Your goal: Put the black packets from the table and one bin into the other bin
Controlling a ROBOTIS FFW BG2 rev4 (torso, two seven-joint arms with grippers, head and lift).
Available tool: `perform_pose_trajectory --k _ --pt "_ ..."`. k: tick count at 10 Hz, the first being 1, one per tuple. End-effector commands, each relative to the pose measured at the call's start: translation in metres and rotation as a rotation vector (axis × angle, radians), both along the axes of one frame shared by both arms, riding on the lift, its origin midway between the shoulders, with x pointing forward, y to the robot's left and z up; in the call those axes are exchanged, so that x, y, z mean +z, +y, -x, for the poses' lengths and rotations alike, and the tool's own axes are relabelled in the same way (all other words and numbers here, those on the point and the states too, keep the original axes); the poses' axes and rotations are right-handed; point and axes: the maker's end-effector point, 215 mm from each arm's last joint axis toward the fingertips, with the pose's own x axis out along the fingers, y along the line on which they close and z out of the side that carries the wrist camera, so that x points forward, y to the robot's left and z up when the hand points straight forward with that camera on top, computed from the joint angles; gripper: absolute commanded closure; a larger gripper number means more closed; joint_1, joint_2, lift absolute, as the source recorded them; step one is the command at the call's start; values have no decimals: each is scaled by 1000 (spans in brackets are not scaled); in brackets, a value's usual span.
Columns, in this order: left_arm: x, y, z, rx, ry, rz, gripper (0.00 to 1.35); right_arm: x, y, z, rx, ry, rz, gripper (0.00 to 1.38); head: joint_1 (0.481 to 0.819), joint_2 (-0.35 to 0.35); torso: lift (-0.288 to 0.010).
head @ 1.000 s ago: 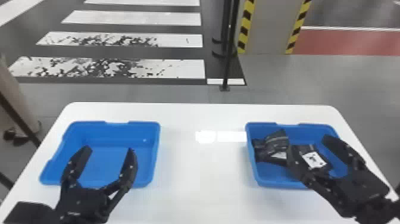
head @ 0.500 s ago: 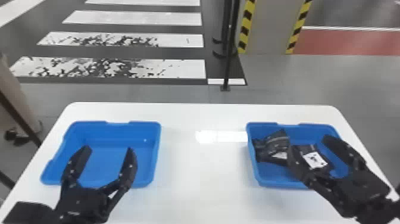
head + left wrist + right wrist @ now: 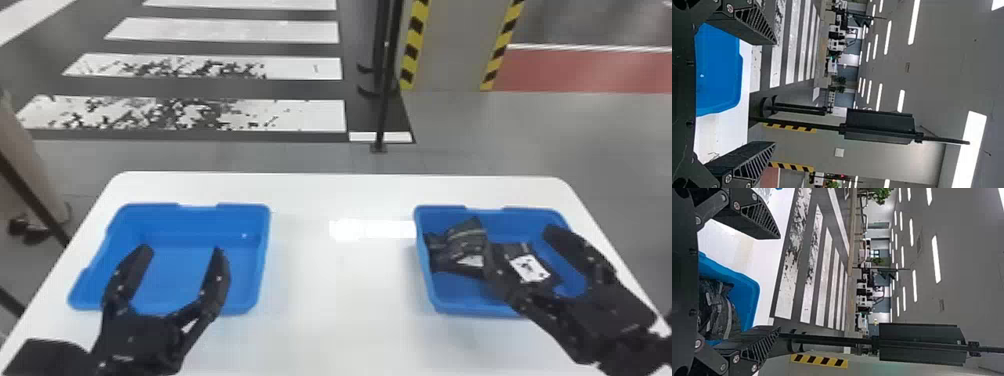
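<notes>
In the head view my left gripper [image 3: 182, 250] stands open over the left blue bin [image 3: 265, 260], which holds no packets. The left wrist view has the left gripper [image 3: 775, 94] with its fingers wide apart, beside the left bin [image 3: 719, 70]. On the right, my right gripper [image 3: 517, 242] is open above the right blue bin [image 3: 422, 260]. Black packets [image 3: 462, 240] lie in that bin, one with a white label [image 3: 530, 268]; a finger partly covers them. Seen from the right wrist, the right gripper [image 3: 779, 282] holds nothing, and dark packets [image 3: 717, 309] lie inside the bin [image 3: 750, 293].
Both bins rest on a white table [image 3: 340, 300], with bare tabletop between them. Behind the table's far edge stands a thin black pole [image 3: 385, 100] on the floor, near a pillar [image 3: 450, 45] with yellow and black stripes.
</notes>
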Motion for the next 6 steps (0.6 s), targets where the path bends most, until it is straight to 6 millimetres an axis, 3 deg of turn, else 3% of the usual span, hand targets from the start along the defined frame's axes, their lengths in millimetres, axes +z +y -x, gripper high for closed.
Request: perform_pose_trajectory --k 1,6 --pt "-2 0 0 0 4 2 127 0 1 0 3 -5 0 219 695 -25 -110" --pt "1 5 0 11 -4 13 128 7 2 -1 6 -24 3 219 695 -20 -110"
